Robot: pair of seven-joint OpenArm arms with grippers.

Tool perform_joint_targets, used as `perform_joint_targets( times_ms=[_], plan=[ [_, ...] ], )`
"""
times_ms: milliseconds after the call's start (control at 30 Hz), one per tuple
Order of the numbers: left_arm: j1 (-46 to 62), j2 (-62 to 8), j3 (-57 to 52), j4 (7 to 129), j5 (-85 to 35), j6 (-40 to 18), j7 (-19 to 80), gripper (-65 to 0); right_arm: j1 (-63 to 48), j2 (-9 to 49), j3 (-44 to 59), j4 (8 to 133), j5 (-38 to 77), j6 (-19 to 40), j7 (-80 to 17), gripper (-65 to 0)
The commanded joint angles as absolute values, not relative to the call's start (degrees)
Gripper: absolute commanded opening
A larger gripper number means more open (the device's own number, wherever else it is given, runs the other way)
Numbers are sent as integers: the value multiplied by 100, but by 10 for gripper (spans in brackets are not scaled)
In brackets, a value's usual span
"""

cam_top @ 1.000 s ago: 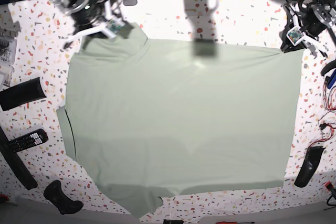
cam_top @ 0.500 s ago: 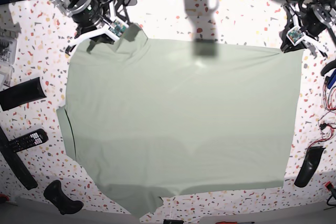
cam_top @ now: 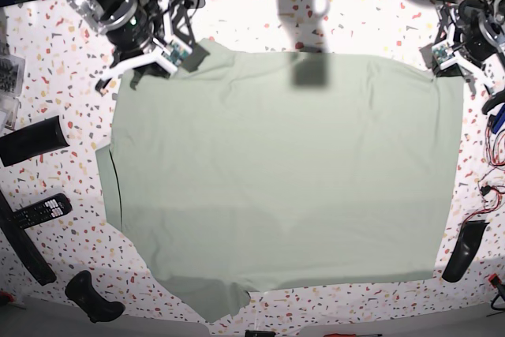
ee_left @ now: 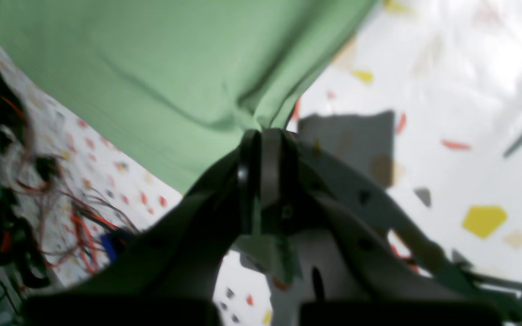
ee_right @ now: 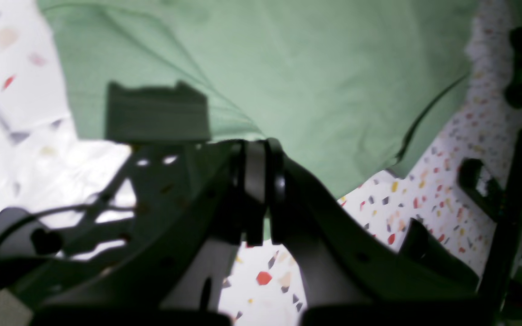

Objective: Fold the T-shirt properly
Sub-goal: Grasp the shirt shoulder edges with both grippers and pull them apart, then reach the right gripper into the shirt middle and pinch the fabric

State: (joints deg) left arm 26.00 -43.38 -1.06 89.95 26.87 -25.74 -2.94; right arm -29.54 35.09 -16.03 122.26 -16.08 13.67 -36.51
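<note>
The pale green T-shirt [cam_top: 276,171] lies spread flat over most of the speckled table [cam_top: 260,13]. Its dark neckline trim [cam_top: 115,187] runs along the left edge. My right gripper [cam_top: 180,54] is shut on the shirt's far left corner. The right wrist view shows its closed fingers [ee_right: 256,147] pinching the T-shirt [ee_right: 311,68]. At the far right corner my left gripper [cam_top: 442,59] is also shut on the cloth. In the left wrist view the T-shirt [ee_left: 152,68] bunches into folds where it enters the gripper [ee_left: 261,136].
A remote control [cam_top: 43,211], a black pad [cam_top: 31,141] and a black handle [cam_top: 93,296] lie left of the shirt. Another black handle [cam_top: 464,250] and loose wires [cam_top: 493,183] sit along the right edge. A square shadow [cam_top: 309,73] falls on the shirt's far part.
Both grippers have drawn the shirt's far edge toward the back of the table. The cloth slid with them and its far edge now runs less straight. Both grips stayed shut.
</note>
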Motion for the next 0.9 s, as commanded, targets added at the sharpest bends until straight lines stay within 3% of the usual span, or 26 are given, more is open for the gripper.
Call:
perform_joint_targets(
  times_ms=[0,367,467,700,867],
  plan=[
    [2569,-4449,-145,9129,2652,-2512,-368,-650,-2936,3573,-1577,12339,-1608,1293,-3562,-650],
    [2473,-4449,-145,9266,2652,-2504,-377,-650,-2764,3573,-1577,12230,-1313,1144,-3330,-650],
    [2307,-4449,-145,9266,2648,-2502,-388,-650,-2458,3566,-1579,11935,-755,1149,-3280,-650],
    [1791,-4447,-145,9264,2615,-2504,-355,-650,-1640,3317,-1579,11310,-707,1149,-3277,-650],
    [1509,-4442,-145,9260,1944,-2506,-270,-650,-1000,3081,-1579,11074,-521,1151,-3247,-650]
  ],
)
